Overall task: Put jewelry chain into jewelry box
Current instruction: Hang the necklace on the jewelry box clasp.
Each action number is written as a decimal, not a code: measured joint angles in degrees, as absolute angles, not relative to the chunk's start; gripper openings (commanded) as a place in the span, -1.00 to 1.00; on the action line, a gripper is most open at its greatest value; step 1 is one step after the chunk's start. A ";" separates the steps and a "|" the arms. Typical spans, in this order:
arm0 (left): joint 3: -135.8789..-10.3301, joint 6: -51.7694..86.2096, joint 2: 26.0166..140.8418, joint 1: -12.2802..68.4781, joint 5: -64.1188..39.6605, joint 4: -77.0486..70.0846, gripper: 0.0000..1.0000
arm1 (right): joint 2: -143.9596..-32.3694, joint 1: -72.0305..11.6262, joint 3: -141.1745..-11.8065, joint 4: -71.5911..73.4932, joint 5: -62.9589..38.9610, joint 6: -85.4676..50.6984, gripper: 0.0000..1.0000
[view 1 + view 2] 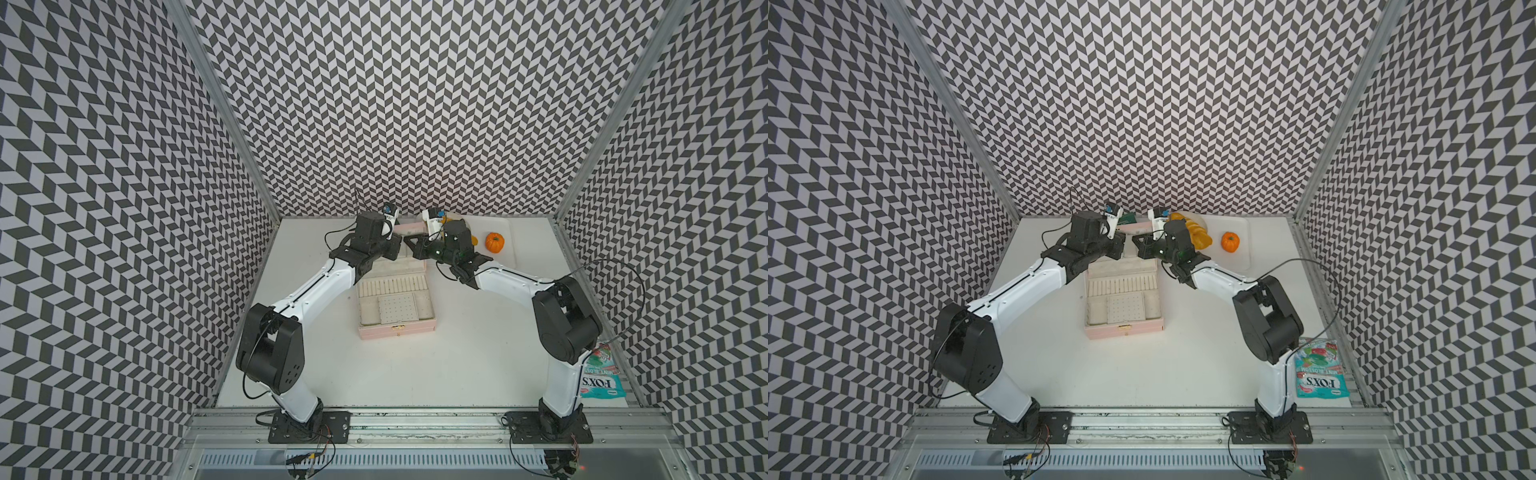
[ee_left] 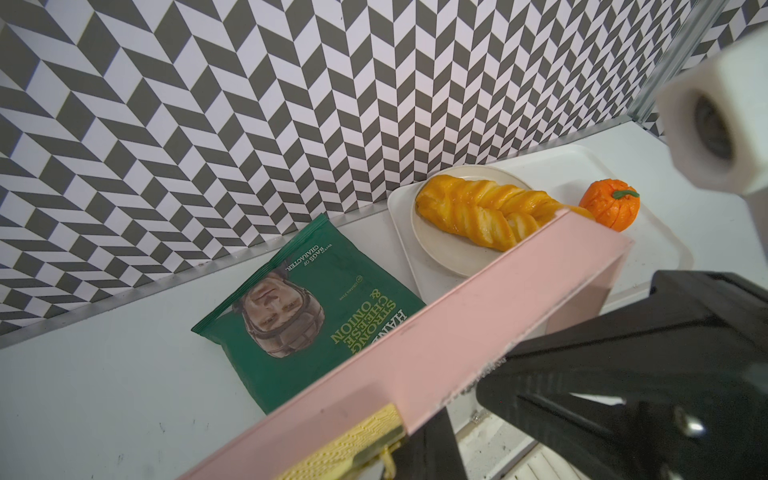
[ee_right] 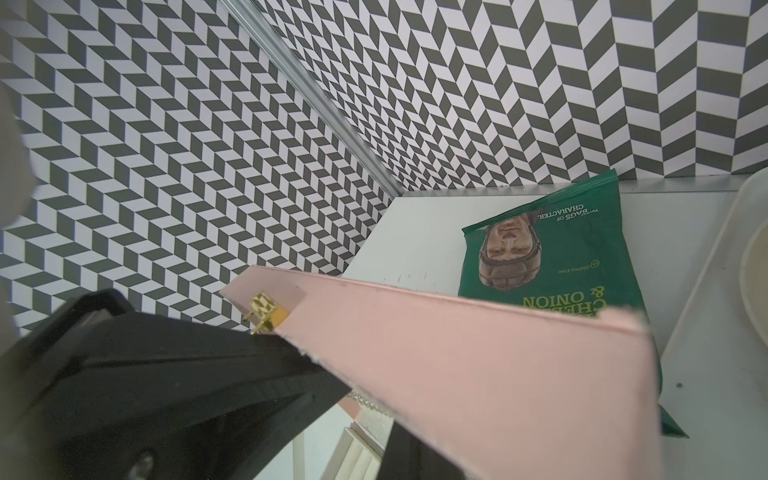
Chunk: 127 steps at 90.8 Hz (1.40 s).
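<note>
Both shut tight, left end effector and right end effector flanked the jewelry chain at the lid of the jewelry box.

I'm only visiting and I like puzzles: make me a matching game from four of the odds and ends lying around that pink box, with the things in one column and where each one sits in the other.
Things
1. small orange pumpkin
2. green crisp bag
3. golden twisted pastry
4. teal sweet bag

Places
A. on the round cream plate
B. flat by the back wall, behind the raised lid of the pink jewelry box
C. beside the foot of the right arm
D. straight on the white tray, next to the plate

Pairs: 1-D, 2-B, 3-A, 4-C
</note>
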State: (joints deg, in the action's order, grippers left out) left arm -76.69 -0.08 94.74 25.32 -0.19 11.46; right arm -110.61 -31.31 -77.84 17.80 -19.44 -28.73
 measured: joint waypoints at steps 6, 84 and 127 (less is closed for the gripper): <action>-76.69 -0.05 94.74 25.30 -0.32 11.64 -1.00 | -110.61 -31.31 -77.84 17.78 -19.57 -28.73 -1.00; -79.44 2.90 96.23 24.97 -2.28 14.13 -1.00 | -111.72 -31.31 -81.06 13.47 -20.21 -30.63 -1.00; -79.79 3.11 96.97 24.82 -2.94 15.09 -1.00 | -112.25 -31.31 -82.46 11.92 -21.34 -31.14 -1.00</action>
